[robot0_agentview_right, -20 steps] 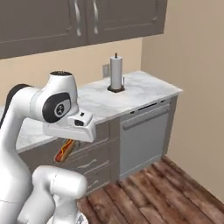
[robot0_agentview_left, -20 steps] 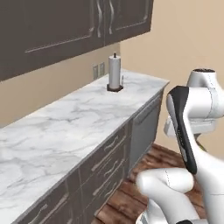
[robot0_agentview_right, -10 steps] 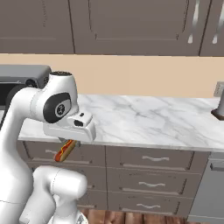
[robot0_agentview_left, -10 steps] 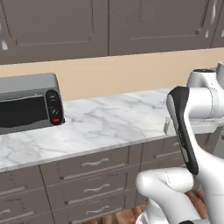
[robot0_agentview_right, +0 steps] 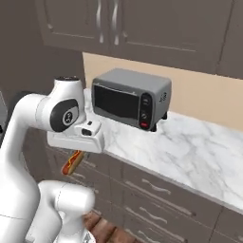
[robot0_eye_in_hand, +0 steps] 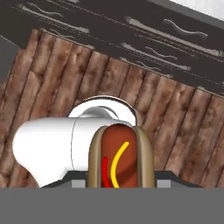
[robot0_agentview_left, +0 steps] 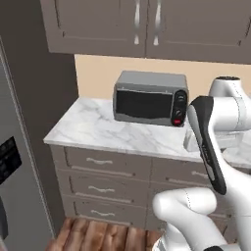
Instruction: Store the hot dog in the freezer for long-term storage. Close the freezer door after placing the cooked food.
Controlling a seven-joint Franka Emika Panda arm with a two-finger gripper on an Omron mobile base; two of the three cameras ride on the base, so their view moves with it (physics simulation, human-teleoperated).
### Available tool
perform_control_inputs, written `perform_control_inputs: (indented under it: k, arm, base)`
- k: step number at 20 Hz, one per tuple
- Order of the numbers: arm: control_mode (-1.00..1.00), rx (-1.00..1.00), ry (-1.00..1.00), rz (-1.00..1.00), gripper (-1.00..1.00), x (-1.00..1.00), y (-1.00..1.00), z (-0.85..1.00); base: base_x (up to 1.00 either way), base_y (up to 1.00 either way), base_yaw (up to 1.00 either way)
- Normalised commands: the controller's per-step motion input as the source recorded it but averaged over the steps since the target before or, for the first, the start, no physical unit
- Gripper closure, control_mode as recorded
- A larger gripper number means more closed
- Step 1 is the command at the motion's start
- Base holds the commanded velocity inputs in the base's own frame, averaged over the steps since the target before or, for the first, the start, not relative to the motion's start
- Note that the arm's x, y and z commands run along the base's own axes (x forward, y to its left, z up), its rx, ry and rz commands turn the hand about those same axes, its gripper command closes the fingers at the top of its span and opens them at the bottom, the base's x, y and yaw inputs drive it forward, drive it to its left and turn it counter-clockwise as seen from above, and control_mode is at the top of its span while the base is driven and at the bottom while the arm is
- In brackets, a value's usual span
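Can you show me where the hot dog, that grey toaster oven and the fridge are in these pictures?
hot dog (robot0_eye_in_hand: pixel 121 157): hand view, on the sausage between the bun halves.
toaster oven (robot0_agentview_right: pixel 116 102): right base view, on its dark glass door.
freezer door (robot0_agentview_left: pixel 17 196): left base view, on the grey panel below the dark controls.

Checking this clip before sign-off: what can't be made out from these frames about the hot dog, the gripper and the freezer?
- Freezer door: the left base view's left edge cuts it off; open or shut is unclear.
- Freezer interior and shelves: unseen.
- Hot dog: its lower end lies behind the hand view's bottom; in the right base view the white hand covers its top.
- Gripper: its fingertips sit behind the bun, so contact points can't be seen.
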Motion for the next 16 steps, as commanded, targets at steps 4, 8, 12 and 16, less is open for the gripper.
perform_control_inputs:
  k: [4, 8, 12, 16]
  arm:
    - [1.0, 0.0, 0.0, 0.0, 1.0, 0.0, 0.0, 0.0]
    - [1.0, 0.0, 0.0, 0.0, 1.0, 0.0, 0.0, 0.0]
    - [1.0, 0.0, 0.0, 0.0, 1.0, 0.0, 0.0, 0.0]
    - [1.0, 0.0, 0.0, 0.0, 1.0, 0.0, 0.0, 0.0]
  base:
    - [-0.25, 0.55, 0.75]
    - [-0.9, 0.47, 0.49]
    - [-0.76, 0.65, 0.49]
    - [-0.19, 0.81, 0.5]
